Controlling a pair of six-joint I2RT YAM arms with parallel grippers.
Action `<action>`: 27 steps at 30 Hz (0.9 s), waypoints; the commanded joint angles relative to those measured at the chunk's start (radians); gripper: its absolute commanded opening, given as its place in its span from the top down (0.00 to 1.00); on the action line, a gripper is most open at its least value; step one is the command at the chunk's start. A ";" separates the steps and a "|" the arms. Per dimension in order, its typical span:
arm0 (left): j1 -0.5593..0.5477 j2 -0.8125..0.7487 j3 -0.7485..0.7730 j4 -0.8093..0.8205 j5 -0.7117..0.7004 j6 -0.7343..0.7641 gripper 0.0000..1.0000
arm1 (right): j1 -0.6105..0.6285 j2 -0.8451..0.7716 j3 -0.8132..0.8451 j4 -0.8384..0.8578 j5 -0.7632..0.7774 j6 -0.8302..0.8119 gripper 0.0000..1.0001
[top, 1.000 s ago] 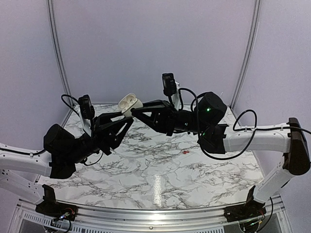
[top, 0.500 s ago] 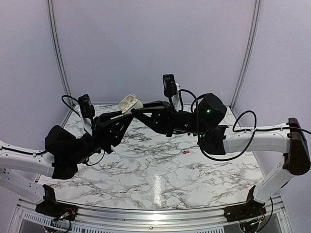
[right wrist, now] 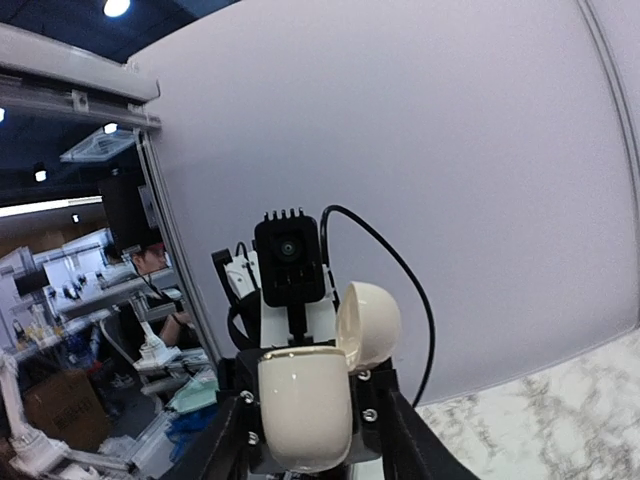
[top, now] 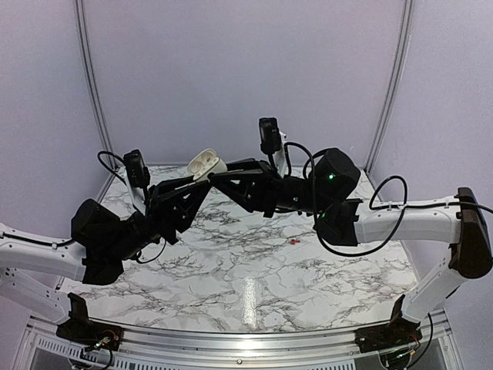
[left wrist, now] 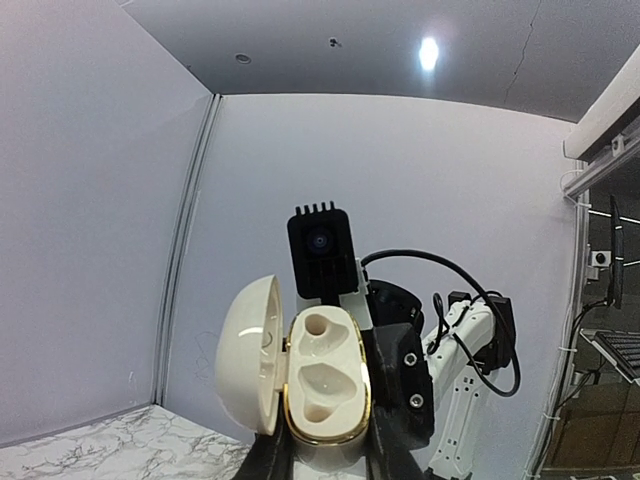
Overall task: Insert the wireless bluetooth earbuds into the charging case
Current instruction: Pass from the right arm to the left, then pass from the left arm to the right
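The left gripper (left wrist: 325, 455) is clenched on the open white charging case (left wrist: 325, 390), held high above the far side of the marble table (top: 254, 277) and barely shifted from a second ago. The right gripper (right wrist: 310, 440) has loosened, its jaws parted around the case. A red earbud (top: 295, 241) lies on the table, right of centre.

Both arms raised, L gripper (top: 199, 181) meeting R gripper (top: 218, 179) tip-to-tip, L jaws clamped
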 commanded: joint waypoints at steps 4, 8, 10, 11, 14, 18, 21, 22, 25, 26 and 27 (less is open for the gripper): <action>-0.002 -0.107 -0.012 -0.095 0.027 0.069 0.90 | -0.032 -0.078 -0.020 -0.095 -0.009 -0.023 0.38; 0.000 -0.172 -0.005 -0.252 0.061 0.104 0.90 | -0.043 -0.114 0.004 -0.260 -0.050 -0.115 0.37; 0.002 -0.205 0.005 -0.363 0.081 0.118 0.90 | -0.043 -0.134 0.035 -0.394 -0.063 -0.199 0.39; 0.003 -0.220 0.007 -0.404 0.092 0.125 0.91 | -0.042 -0.143 0.050 -0.480 -0.069 -0.237 0.39; 0.008 -0.258 0.009 -0.515 0.107 0.132 0.91 | -0.043 -0.156 0.097 -0.644 -0.093 -0.324 0.39; 0.023 -0.285 0.024 -0.623 0.158 0.127 0.92 | -0.039 -0.147 0.138 -0.768 -0.138 -0.380 0.41; 0.035 -0.288 0.055 -0.710 0.188 0.137 0.92 | -0.033 -0.138 0.145 -0.813 -0.165 -0.397 0.45; 0.042 -0.287 0.063 -0.735 0.203 0.137 0.92 | -0.029 -0.137 0.143 -0.820 -0.172 -0.400 0.46; 0.063 -0.282 0.078 -0.773 0.252 0.121 0.92 | -0.018 -0.136 0.132 -0.839 -0.187 -0.406 0.48; 0.069 -0.279 0.080 -0.777 0.267 0.113 0.92 | -0.014 -0.133 0.129 -0.842 -0.188 -0.406 0.50; 0.074 -0.275 0.082 -0.779 0.278 0.107 0.92 | -0.012 -0.131 0.126 -0.843 -0.191 -0.406 0.51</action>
